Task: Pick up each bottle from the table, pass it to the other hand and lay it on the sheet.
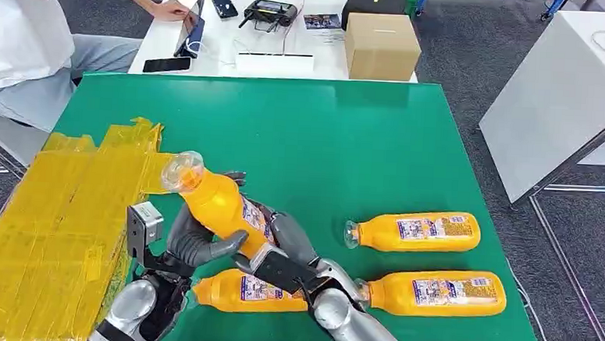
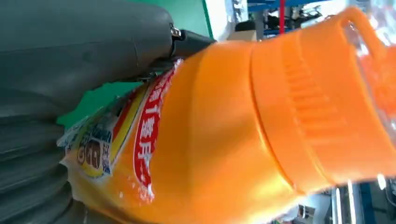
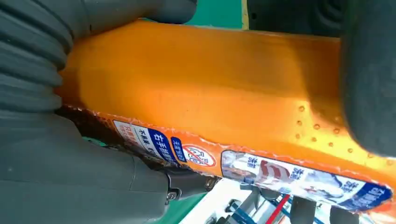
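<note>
Beyond the far edge of the green tabletop (image 1: 410, 145) we see a white desk (image 1: 211, 60). On it a cardboard box (image 1: 381, 46) stands at the right end, a black controller (image 1: 269, 13) and a dark phone (image 1: 224, 6) lie near the back, another phone (image 1: 166, 64) near its front left corner. A seated person (image 1: 25, 39) rests a hand (image 1: 169, 9) by a tablet (image 1: 189, 28). Another white table (image 1: 570, 83) stands at right.

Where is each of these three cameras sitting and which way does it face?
Head view: high on the body, looking forward and down at the green table; both arms, left robot hand and right robot hand on the raised bottle.
Left wrist view: behind the left robot hand, close on that bottle.
Right wrist view: behind the right robot hand, on the bottle's label side.
All three share the raised bottle.
</note>
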You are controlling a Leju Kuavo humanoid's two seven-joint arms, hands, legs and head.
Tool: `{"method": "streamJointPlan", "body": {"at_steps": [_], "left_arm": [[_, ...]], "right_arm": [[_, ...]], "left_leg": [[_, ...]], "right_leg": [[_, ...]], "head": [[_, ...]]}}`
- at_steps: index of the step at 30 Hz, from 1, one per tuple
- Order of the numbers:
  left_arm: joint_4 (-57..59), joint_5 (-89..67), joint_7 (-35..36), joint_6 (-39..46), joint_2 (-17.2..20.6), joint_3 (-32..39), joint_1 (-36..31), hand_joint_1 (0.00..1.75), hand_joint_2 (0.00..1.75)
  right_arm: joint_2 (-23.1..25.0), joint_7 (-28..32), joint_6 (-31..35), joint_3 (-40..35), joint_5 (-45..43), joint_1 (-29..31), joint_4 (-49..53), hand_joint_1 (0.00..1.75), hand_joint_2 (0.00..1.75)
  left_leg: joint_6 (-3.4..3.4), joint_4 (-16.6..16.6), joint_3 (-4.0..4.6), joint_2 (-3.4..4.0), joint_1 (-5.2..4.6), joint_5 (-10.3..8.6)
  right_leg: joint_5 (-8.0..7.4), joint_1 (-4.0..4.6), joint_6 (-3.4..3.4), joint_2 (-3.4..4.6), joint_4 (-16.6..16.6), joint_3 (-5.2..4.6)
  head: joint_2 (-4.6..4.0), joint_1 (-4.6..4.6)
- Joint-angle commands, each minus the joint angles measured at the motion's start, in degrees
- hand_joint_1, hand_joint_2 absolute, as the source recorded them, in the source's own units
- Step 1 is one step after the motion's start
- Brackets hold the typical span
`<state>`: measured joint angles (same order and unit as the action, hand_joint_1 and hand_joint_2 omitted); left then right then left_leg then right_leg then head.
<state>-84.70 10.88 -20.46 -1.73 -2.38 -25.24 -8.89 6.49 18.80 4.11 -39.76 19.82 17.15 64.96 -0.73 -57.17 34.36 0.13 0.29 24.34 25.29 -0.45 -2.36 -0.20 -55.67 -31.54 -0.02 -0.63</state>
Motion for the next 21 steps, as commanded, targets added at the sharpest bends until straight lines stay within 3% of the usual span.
{"method": "streamJointPlan", "body": {"at_steps": [1, 13, 14, 15, 17, 21], "left_arm": [[4.94, 0.28, 0.59, 0.11, -0.30, -0.11, -2.91, 1.75, 1.75], [4.05, -0.12, -0.18, 2.41, -0.47, 0.99, -2.59, 1.75, 1.75], [3.63, -0.93, -0.80, 3.86, -0.33, 1.45, -2.51, 1.75, 1.75], [3.35, -1.46, -1.14, 4.78, -0.26, 1.80, -2.49, 1.75, 1.75], [1.75, -8.44, -3.42, 13.80, 0.01, 3.39, -2.37, 1.75, 1.75], [0.38, -15.44, -4.94, 21.94, 0.91, 5.39, -3.09, 1.75, 1.75]], "right_arm": [[-0.86, -0.06, -0.20, -3.36, 0.33, 2.84, -3.12, 1.75, 1.75], [-0.92, 0.11, 1.41, -2.58, -0.14, 2.28, -2.22, 1.73, 1.75], [-0.83, 0.45, 2.85, -1.86, -0.22, 1.78, -1.46, 0.44, 1.75], [-0.80, 0.77, 3.81, -1.37, -0.30, 1.41, -0.84, 0.00, 1.75], [-1.45, 1.33, 6.34, 0.24, -0.65, 0.00, 2.82, 0.00, 1.75], [-2.37, 1.72, 9.91, 3.64, -0.82, -1.05, 7.35, 0.00, 1.75]], "left_leg": [[0.01, 0.04, -0.15, -0.02, 0.02, 0.04], [0.01, 0.03, -0.13, -0.02, 0.02, 0.04], [0.02, 0.03, -0.26, -0.01, 0.05, 0.09], [0.01, 0.03, -0.20, -0.01, 0.02, 0.07], [0.01, 0.02, -0.09, -0.01, 0.01, 0.03], [0.01, 0.00, -0.05, -0.04, 0.00, 0.03]], "right_leg": [[0.03, 0.02, 0.03, 0.00, 0.06, 0.16], [0.03, 0.02, 0.03, -0.01, 0.05, 0.15], [0.07, 0.05, 0.05, 0.01, 0.08, 0.29], [0.05, 0.02, 0.04, 0.01, 0.05, 0.22], [0.02, 0.02, 0.03, 0.00, 0.03, 0.10], [0.04, 0.00, 0.03, -0.02, -0.01, 0.05]], "head": [[0.00, 0.00], [0.00, 0.02], [0.00, 0.00], [0.00, 0.02], [0.00, 0.00], [0.00, 0.02]]}}
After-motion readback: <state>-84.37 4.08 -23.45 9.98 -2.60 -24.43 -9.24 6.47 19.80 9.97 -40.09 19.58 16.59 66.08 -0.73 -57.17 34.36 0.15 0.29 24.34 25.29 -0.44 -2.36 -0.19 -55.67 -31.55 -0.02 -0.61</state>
